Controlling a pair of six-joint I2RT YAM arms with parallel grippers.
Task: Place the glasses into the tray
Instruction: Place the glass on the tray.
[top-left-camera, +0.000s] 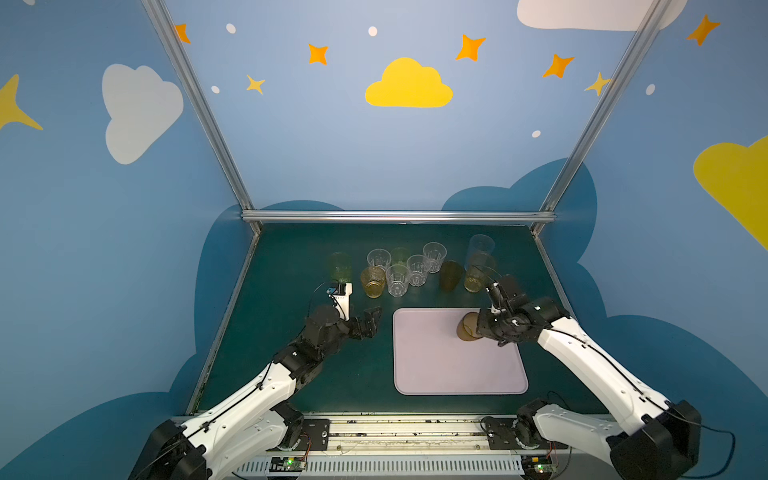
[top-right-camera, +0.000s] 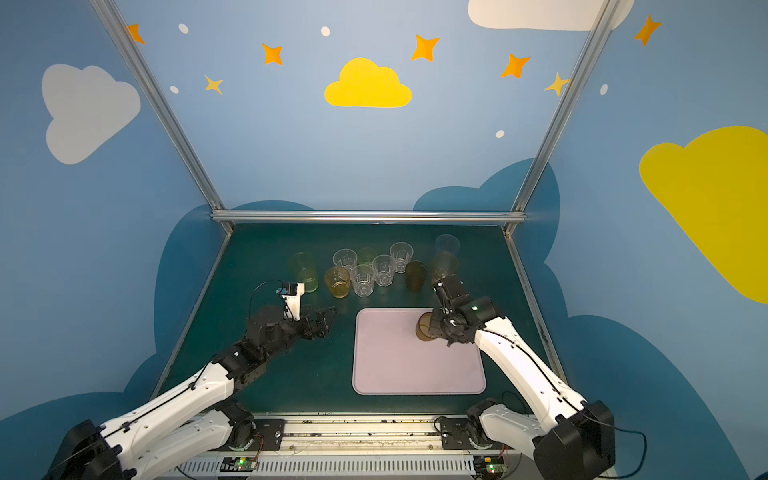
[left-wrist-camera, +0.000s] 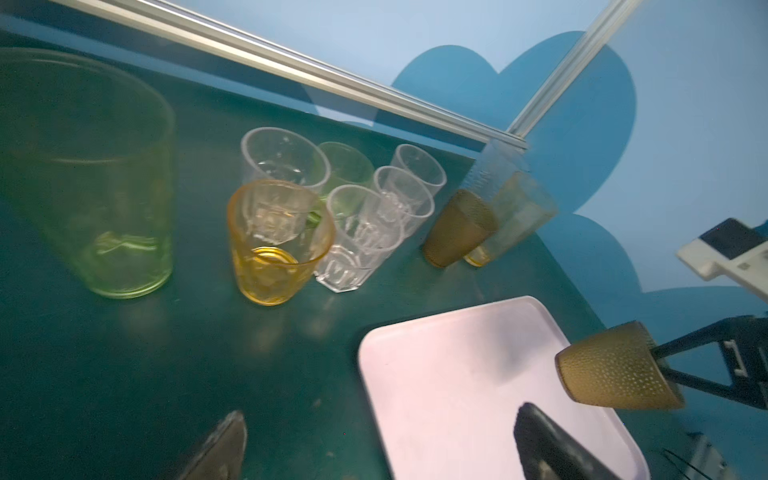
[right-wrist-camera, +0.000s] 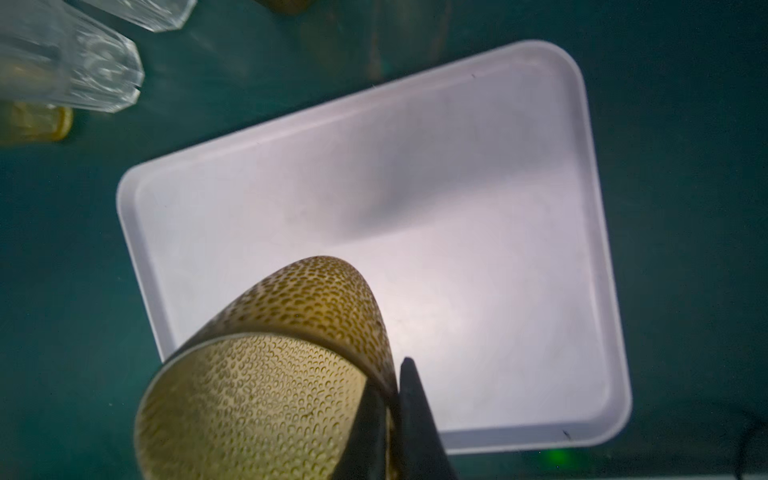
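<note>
Pinched at its rim, the brown dimpled glass (right-wrist-camera: 266, 399) is clamped in the right gripper (right-wrist-camera: 388, 374), with one finger inside the glass and one outside. The glass hangs tilted over the far half of the lilac tray (top-left-camera: 457, 374); whether its base touches the tray I cannot tell. The left gripper (top-left-camera: 370, 322) hovers empty near the tray's far left corner, its jaws spread wide. Ten other glasses (top-left-camera: 397, 280) stand on the green table (top-left-camera: 291, 374) behind the tray.
</note>
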